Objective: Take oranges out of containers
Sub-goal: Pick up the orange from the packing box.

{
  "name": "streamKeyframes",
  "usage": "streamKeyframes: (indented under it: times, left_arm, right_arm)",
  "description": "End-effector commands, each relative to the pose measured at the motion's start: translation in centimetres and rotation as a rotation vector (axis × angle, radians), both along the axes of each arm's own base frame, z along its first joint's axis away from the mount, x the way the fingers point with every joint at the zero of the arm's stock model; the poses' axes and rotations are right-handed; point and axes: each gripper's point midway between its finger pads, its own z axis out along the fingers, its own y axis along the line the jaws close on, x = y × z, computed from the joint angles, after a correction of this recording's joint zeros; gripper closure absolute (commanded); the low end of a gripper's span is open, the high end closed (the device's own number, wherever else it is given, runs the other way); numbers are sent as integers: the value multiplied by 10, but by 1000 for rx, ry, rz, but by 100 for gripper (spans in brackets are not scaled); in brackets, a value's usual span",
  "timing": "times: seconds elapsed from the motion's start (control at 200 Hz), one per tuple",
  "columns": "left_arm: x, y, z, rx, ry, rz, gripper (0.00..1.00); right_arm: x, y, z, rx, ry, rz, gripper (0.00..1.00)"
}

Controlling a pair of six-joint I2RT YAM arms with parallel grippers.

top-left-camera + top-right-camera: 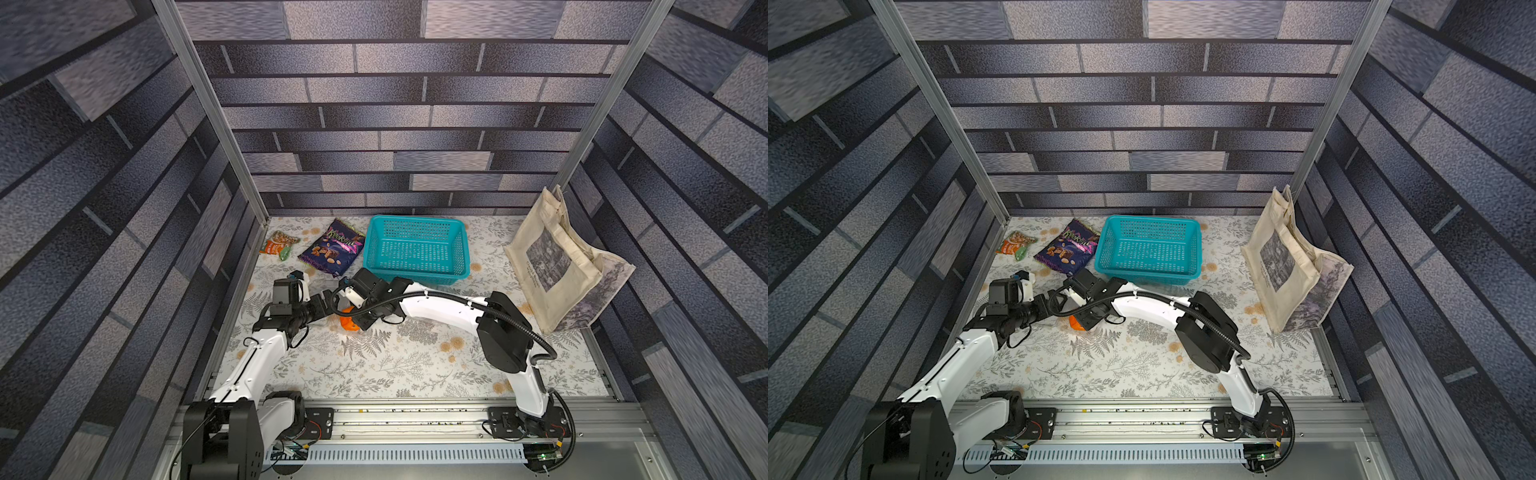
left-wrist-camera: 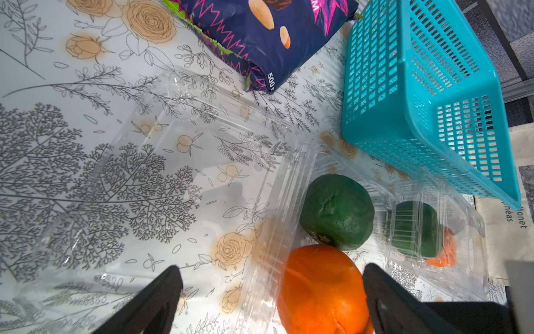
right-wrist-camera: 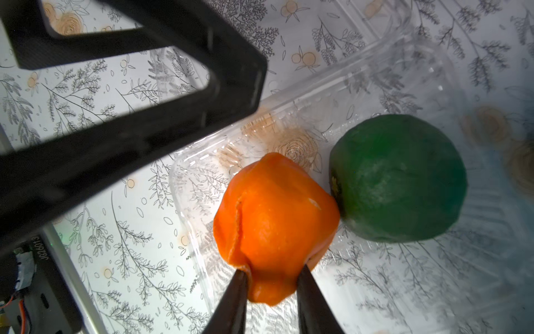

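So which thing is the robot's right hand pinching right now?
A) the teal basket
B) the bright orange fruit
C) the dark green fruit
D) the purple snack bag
B: the right wrist view shows the right hand with its fingertips pressed into the bright orange fruit, denting it; the dark green fruit sits clear of them.

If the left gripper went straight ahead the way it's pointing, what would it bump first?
Probably the clear container: its ridged wall lies right ahead of the open left gripper. The orange fruit sits just beside that line and might get brushed. Depth is hard to judge.
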Motion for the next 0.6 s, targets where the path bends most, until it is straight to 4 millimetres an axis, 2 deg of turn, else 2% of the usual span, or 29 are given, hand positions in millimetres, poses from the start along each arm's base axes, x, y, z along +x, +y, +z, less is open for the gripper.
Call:
streamKeyframes:
  times: [0.0, 0.26, 0.401, 0.486, 0.596]
  left_arm:
    - [-2, -1, 0, -23, -1, 3, 0]
    - [-2, -2, 0, -24, -3, 1, 0]
    - [-2, -2, 0, -25, -4, -2, 0]
    - [-2, -2, 0, -26, -6, -2, 0]
    - [-2, -3, 0, -27, -6, -2, 0]
  right_arm:
    - [-4, -5, 41, 55, -51, 2, 73]
    - [-6, -14, 69, 87, -91, 0, 73]
    - [-3, -20, 93, 114, -145, -6, 74]
    - [7, -25, 111, 151, -180, -22, 73]
    - [28, -34, 125, 173, -219, -61, 73]
